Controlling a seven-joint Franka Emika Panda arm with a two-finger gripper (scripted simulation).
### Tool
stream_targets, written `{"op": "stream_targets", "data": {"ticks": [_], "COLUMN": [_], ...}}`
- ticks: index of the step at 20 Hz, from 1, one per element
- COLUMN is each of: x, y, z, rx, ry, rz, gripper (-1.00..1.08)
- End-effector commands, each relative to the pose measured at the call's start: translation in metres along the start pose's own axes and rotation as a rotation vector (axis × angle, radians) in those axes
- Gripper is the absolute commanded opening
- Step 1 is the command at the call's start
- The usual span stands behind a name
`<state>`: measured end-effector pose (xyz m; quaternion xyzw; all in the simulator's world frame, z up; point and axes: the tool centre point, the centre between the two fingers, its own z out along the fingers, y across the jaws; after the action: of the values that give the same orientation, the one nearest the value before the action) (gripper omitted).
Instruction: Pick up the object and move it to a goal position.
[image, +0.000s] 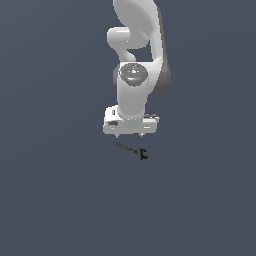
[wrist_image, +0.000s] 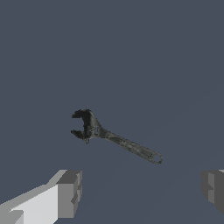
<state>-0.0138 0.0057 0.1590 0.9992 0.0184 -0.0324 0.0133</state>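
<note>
The object is a small dark grey-black wrench (image: 131, 150) lying on the grey surface, its forked black jaw end toward the exterior view's right. In the wrist view the wrench (wrist_image: 114, 137) lies flat, apart from both fingertips (wrist_image: 70, 192). My gripper (image: 129, 135) hangs just above and behind the wrench, pointing down. It is open and empty; the two grey fingertips stand wide apart in the wrist view (wrist_image: 142, 190).
The white arm (image: 137, 60) rises behind the gripper toward the top of the exterior view. The flat grey surface (image: 60, 190) spreads all around the wrench.
</note>
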Motion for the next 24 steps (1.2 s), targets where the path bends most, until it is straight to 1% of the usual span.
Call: {"op": "stream_targets", "data": {"ticks": [1,11,18,24], "x": [0.000,0.006,0.006,0.005], "y": [0.000,0.016,0.015,0.015], "z": [0.000,-0.007,-0.007,-0.001], "rx": [0.000,0.019,0.018,0.015], "ry": [0.000,0.023,0.022,0.024], "rz": [0.000,0.082,0.076,0.028], "gripper": [1.00,1.00,1.00,1.00]}}
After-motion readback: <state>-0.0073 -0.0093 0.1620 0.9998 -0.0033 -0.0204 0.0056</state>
